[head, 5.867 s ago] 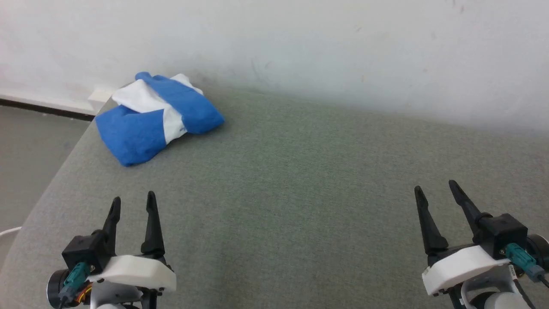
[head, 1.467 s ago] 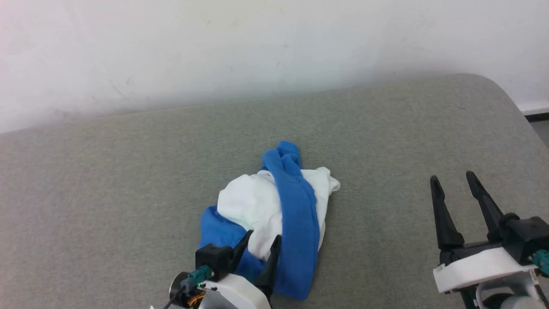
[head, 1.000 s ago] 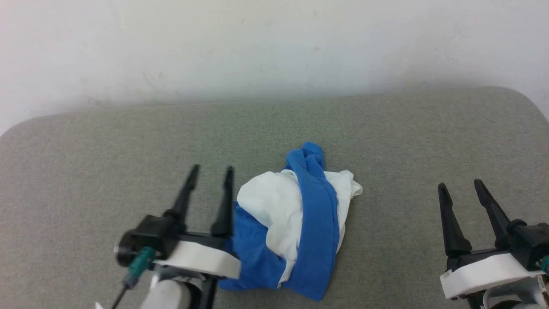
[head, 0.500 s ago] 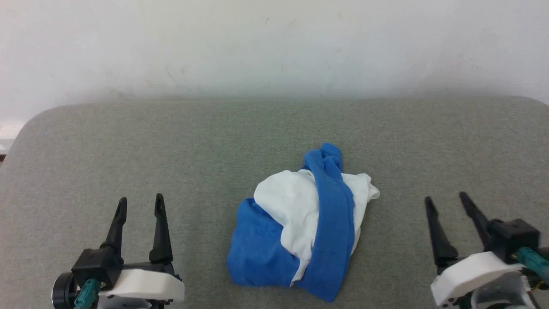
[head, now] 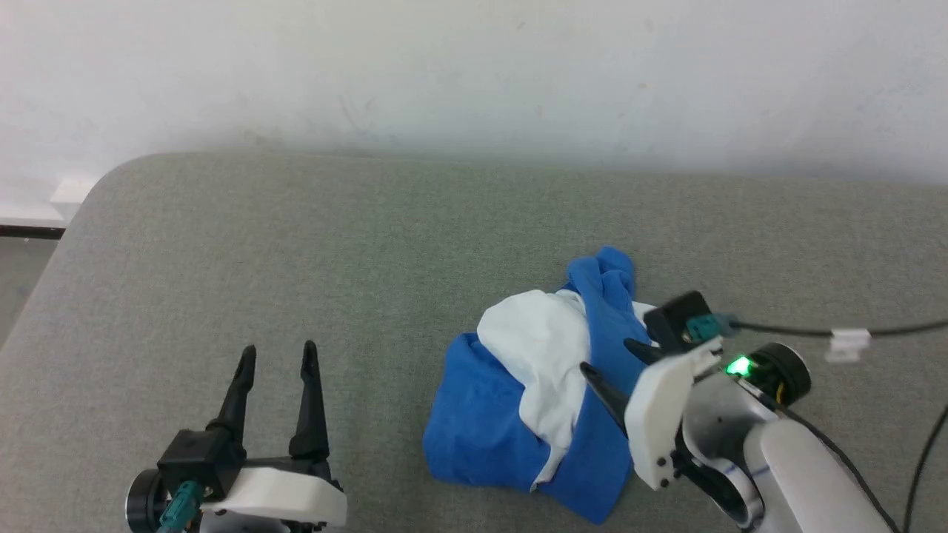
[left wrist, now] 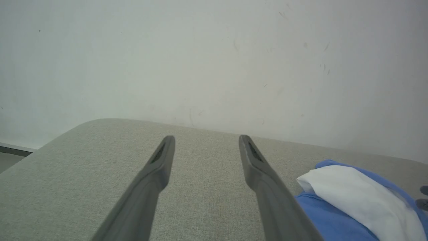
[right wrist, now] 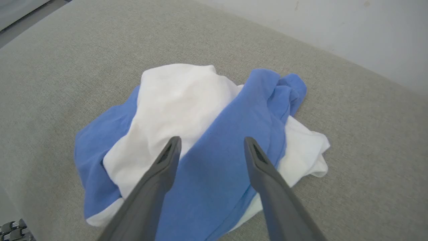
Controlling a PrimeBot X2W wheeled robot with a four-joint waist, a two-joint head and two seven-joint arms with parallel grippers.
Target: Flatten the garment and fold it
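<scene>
Right gripper shifted from lower right to over garment, bunched right of centre on grey pad; jaws wide, empty, straddling blue sleeve; pinch one layer only; left gripper spread, idle, lower left.

1. Left gripper sits low at the left, fingers pointing up the head view, spread apart.
2. Right gripper points inward to the left, fingers spread, seemingly tilted downward.
</scene>
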